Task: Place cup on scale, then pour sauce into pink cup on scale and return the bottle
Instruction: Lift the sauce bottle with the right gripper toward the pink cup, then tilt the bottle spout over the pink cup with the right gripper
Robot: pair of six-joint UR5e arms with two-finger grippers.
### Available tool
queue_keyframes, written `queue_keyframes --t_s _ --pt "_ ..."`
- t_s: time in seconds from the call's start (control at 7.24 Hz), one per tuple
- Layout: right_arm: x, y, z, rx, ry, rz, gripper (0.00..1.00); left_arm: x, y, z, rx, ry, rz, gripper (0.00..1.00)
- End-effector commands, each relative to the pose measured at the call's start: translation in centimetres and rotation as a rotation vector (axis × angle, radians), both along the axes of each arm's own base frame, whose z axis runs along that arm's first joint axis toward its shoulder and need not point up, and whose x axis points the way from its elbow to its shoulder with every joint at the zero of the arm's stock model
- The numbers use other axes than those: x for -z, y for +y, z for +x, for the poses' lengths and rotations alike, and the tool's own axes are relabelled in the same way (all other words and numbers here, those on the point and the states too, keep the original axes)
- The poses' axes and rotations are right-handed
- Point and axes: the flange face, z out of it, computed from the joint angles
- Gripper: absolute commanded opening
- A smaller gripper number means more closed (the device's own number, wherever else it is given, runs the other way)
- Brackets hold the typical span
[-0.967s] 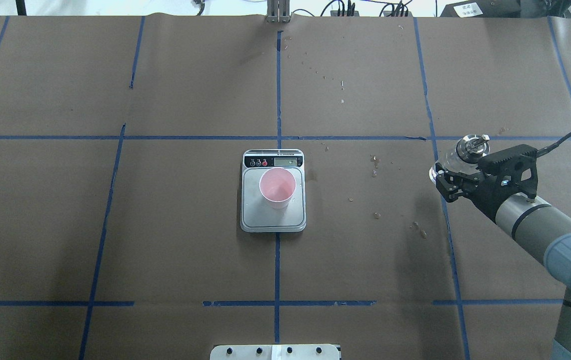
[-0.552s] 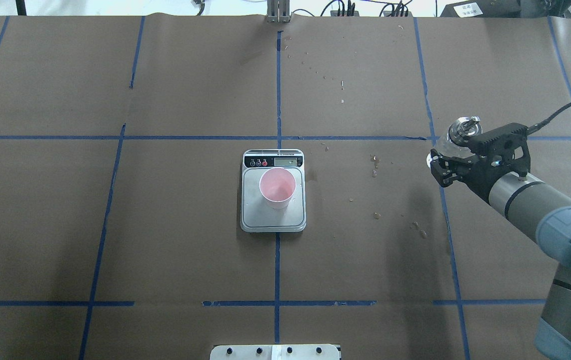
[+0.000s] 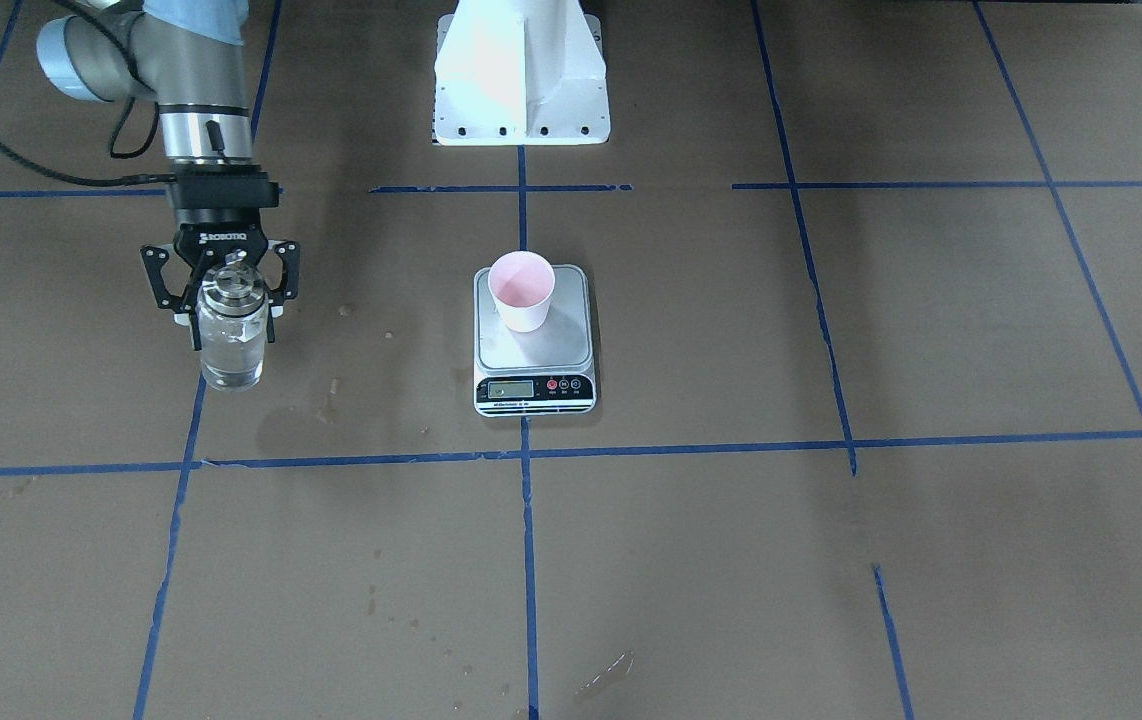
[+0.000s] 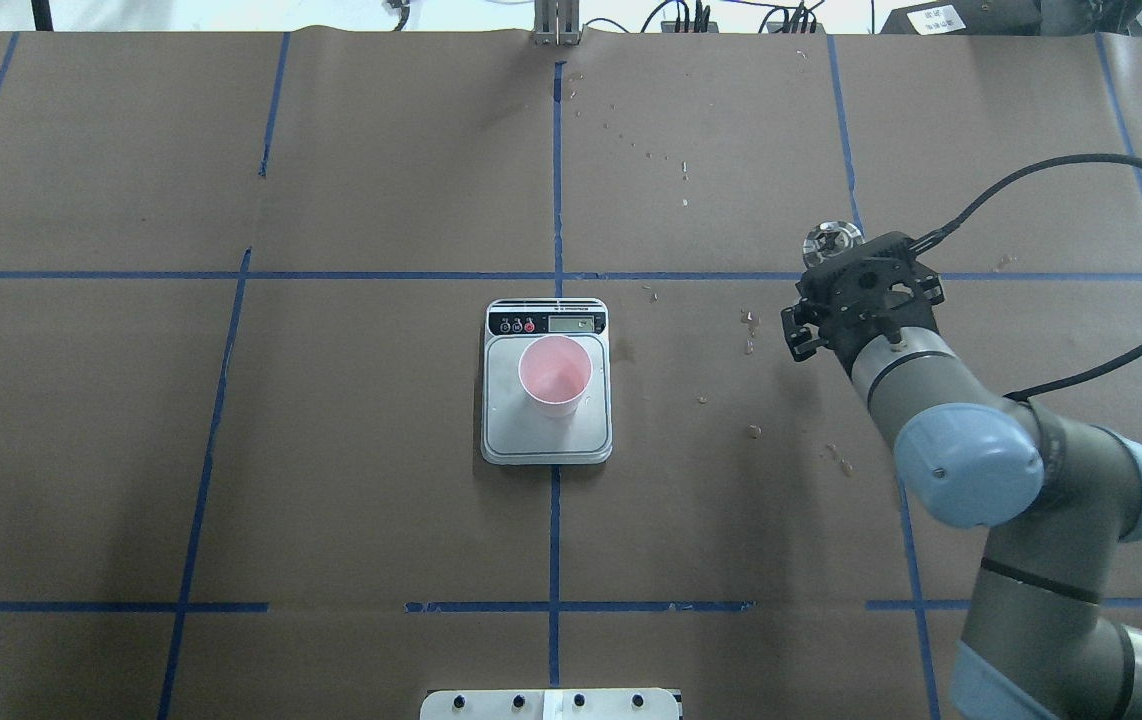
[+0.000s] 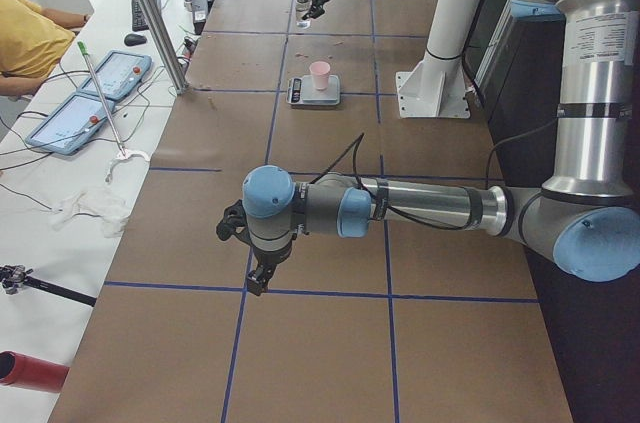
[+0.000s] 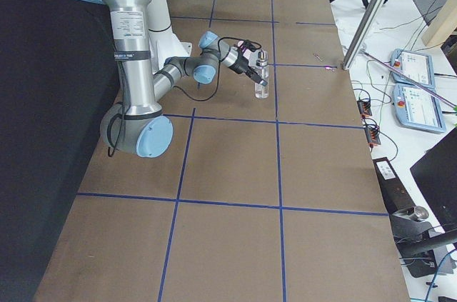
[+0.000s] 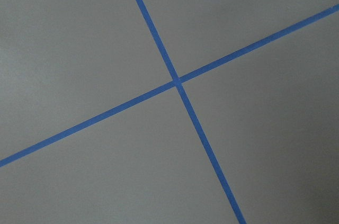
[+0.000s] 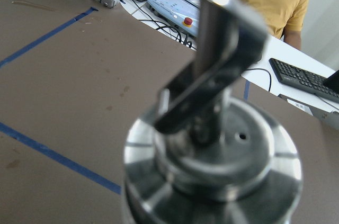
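The pale pink cup [image 4: 554, 375] stands upright on the steel scale [image 4: 506, 432] at the table's middle, seen too from the front as cup [image 3: 521, 290] on scale [image 3: 571, 352]. Far to the robot's right, my right gripper [image 3: 231, 315] is shut on the clear glass bottle [image 3: 231, 345], which hangs upright with clear sauce [image 3: 231, 368] in its lower part. From overhead only the bottle's metal cap [image 4: 829, 240] shows past the wrist. That cap [image 8: 212, 144] fills the right wrist view. My left gripper [image 5: 250, 265] shows only in the left side view, over bare table; I cannot tell whether it is open.
Brown paper with a blue tape grid [image 7: 177, 82] covers the table. Wet spots [image 4: 749, 330] dot the paper between scale and bottle. The white robot pedestal [image 3: 521, 70] stands behind the scale. A person in a yellow shirt [image 5: 30, 33] sits at a side desk with tablets.
My right arm has carried the bottle leftward and farther from the robot in the overhead view, and the wrist has swung round over it. Cup and scale have not moved.
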Motion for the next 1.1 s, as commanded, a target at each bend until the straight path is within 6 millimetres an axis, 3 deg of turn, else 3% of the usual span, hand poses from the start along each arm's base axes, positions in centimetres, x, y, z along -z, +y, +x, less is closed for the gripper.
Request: queue_keyframes --t_s 0.0,0.14,0.28,0.41,0.55,0.69,0.97 --pt "7.6 3.9 -7.6 -0.005 0.214 0.074 0.00 0.0 0.0 0.0 0.000 0.000 -0.002 1.00" --pt "9.6 4.8 -10.0 -0.013 0.304 0.098 0.00 0.0 0.0 0.0 0.000 0.000 -0.002 1.00" --pt "10.3 4.5 -12.8 -0.017 0.355 0.104 0.00 0.0 0.0 0.0 0.000 0.000 -0.002 1.00" --pt "9.0 3.8 -14.5 -0.038 0.413 0.120 0.00 -0.1 0.0 0.0 0.000 0.000 -0.004 1.00" --pt "8.3 3.6 -15.0 -0.029 0.481 0.144 0.00 -0.1 0.0 0.0 0.000 0.000 -0.005 1.00" --pt "7.4 3.2 -15.3 -0.002 0.699 0.212 0.00 -0.1 0.0 0.0 0.000 0.000 -0.007 1.00" --pt "7.5 2.9 -15.5 0.035 0.905 0.244 0.00 -0.2 0.1 0.0 0.000 0.000 -0.008 1.00"
